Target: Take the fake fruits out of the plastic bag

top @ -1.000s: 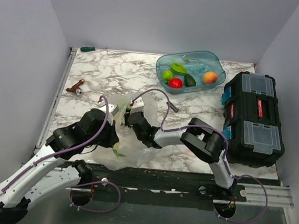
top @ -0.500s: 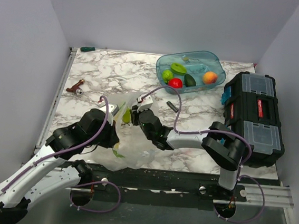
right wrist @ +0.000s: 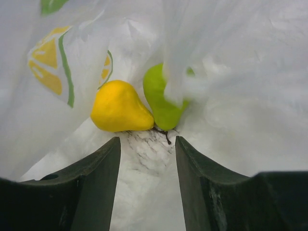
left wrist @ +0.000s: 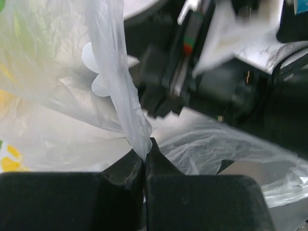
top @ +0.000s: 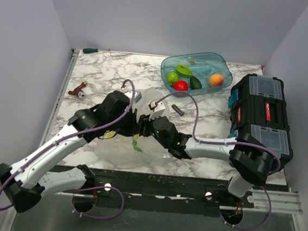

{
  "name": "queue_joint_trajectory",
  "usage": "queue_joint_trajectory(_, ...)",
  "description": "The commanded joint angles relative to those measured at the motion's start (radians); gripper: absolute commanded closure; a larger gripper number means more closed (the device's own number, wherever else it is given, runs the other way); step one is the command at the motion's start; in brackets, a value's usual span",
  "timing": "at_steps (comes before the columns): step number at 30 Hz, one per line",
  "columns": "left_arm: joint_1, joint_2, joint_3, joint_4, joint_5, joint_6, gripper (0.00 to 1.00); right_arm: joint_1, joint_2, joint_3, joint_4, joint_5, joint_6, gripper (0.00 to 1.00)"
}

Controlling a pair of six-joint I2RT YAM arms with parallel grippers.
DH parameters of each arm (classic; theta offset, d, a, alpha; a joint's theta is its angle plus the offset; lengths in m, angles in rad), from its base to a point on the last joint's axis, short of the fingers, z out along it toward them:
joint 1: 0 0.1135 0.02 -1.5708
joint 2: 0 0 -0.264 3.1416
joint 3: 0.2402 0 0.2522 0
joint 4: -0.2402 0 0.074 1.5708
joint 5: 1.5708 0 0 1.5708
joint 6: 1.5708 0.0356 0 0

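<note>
left gripper point(left wrist: 145, 151) pinches the plastic bag point(left wrist: 57, 96) taut. right gripper point(right wrist: 147, 144), spread inside the bag, should straddle the yellow fruit point(right wrist: 118, 108) squarely.

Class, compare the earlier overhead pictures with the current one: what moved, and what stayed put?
The left gripper, shut on the plastic bag, swung away from its base and rightward, pulling the bag's edge along. The right arm's elbow slid right; the right gripper stays at the bag mouth, open. The teal tub and black toolbox stayed put.
</note>
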State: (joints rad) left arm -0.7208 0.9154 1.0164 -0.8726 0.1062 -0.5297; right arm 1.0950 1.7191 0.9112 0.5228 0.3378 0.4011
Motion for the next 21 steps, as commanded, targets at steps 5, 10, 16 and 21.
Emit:
queue_joint_trajectory(5,-0.055,0.39,0.478,0.018,-0.015,0.12,1.0,-0.001,-0.176,-0.166,-0.059,0.161,0.139,0.49)
queue_joint_trajectory(10,-0.123,0.403,0.532,-0.055,-0.093,0.156,1.0,-0.001,-0.208,-0.221,-0.007,0.143,0.145,0.5)
queue_joint_trajectory(16,-0.119,0.188,0.156,-0.083,-0.186,0.1,1.0,0.004,-0.161,-0.237,0.042,0.072,0.152,0.5)
queue_joint_trajectory(21,-0.113,0.069,-0.025,-0.115,-0.229,0.052,1.0,0.007,-0.121,-0.236,0.05,0.073,0.134,0.49)
